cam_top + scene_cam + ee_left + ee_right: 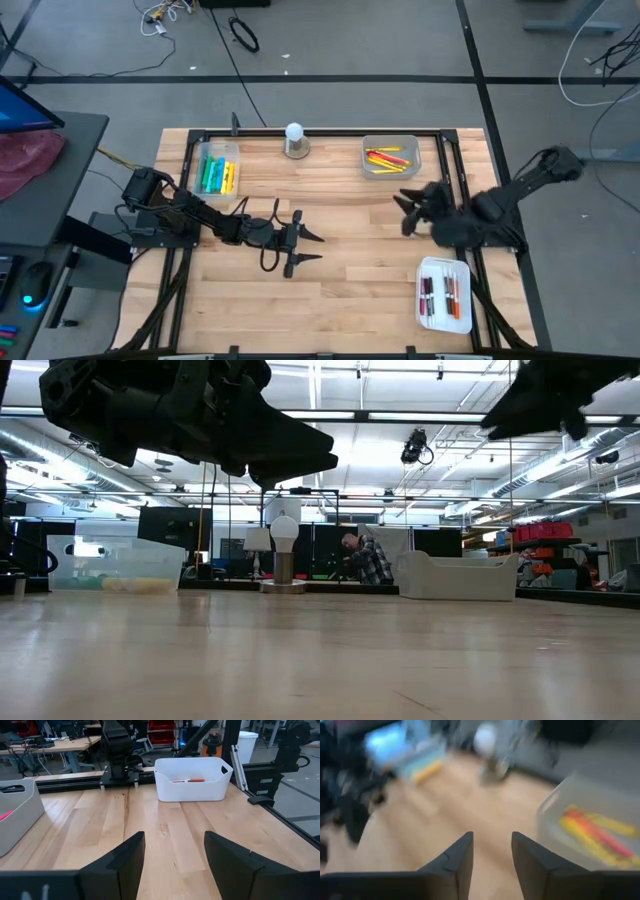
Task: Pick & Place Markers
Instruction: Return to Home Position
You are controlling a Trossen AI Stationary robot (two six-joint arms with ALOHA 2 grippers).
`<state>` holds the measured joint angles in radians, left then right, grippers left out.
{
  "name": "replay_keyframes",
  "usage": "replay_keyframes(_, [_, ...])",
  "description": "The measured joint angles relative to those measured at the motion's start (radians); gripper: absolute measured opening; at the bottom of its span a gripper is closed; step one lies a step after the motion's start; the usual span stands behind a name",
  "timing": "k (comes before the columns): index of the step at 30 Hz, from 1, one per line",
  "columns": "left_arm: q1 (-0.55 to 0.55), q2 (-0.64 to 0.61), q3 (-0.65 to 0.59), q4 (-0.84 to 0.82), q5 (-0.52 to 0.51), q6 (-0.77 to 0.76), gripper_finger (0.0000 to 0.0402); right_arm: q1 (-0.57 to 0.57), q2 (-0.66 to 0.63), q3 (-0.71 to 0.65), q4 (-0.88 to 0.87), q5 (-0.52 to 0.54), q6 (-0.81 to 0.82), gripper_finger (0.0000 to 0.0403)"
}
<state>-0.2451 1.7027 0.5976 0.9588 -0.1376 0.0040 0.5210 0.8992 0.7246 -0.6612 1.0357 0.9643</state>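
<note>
Left hand (pixel 318 248) spread, right hand (pixel 403 212) spread

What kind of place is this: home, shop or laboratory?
Probably a robotics laboratory or workshop: the left gripper and right gripper hang over a wooden table, bare ducts and strip lights cross the ceiling, and loose cables lie on the floor.

Three trays: a clear tray (pixel 217 146) at eleven o'clock, a gray tray (pixel 390 140) at one, a white tray (pixel 444 261) at five. One white light bulb (pixel 294 132) at twelve. Markers (pixel 390 158) lie in all three, too small to count.
</note>
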Motion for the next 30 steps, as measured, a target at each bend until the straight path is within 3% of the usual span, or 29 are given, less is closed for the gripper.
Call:
replay_keyframes(6, [0.003, 0.0, 0.0, 0.0, 0.0, 0.0, 0.0211, -0.26, -0.003, 0.0, 0.236, -0.636, -0.418, 0.0117])
replay_keyframes(9, [0.003, 0.0, 0.0, -0.004, 0.0, -0.001, 0.0211, -0.32, -0.036, 0.0, 0.346, -0.832, -0.576, 0.0097])
replay_keyframes(18, [0.003, 0.0, 0.0, -0.016, 0.0, -0.026, 0.0211, -0.344, -0.311, -0.007, 0.237, -0.852, -0.663, 0.0006])
replay_keyframes(25, [0.018, 0.0, 0.0, -0.014, -0.002, -0.03, 0.0211, -0.344, -0.525, -0.166, 0.278, -0.871, -0.609, 0.0004])
replay_keyframes(30, [0.024, 0.0, 0.0, -0.014, -0.009, -0.047, 0.0211, -0.346, -0.599, -0.374, 0.495, -0.914, -0.612, 0.0002])
